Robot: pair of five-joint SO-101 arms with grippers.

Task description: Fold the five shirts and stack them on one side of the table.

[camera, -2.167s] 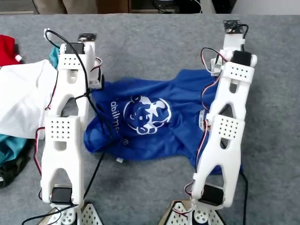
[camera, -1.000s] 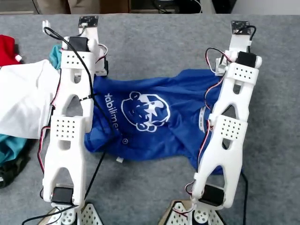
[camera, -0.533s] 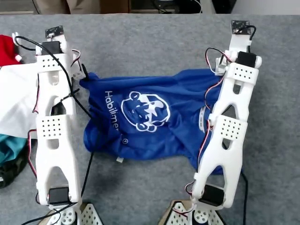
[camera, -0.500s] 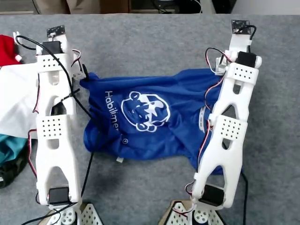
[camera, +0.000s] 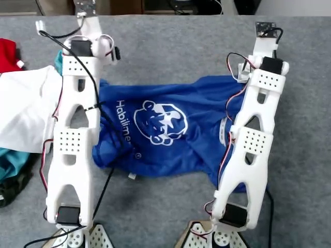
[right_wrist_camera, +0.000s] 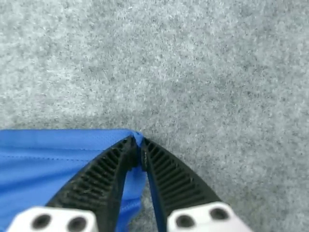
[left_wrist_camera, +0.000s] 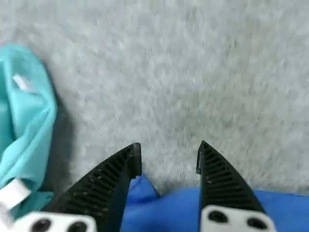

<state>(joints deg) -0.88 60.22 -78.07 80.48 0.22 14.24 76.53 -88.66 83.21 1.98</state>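
The blue shirt (camera: 165,129) lies spread on the counter (camera: 170,46) between my arms. My right claw (right_wrist_camera: 139,147) is clamped on its far right corner. My left claw (left_wrist_camera: 166,159) is part open, holding nothing, above its far left edge. A white shirt (camera: 23,108) lies left.

From above I lose both ends of the blue shirt (camera: 170,144) under the left arm (camera: 72,150) and right arm (camera: 248,144); left of the blue shirt, the white shirt (camera: 23,111), red shirt (camera: 8,54) and teal shirt (camera: 10,161) run off the edge; a dark garment (camera: 13,188) there is too cut off to tell.
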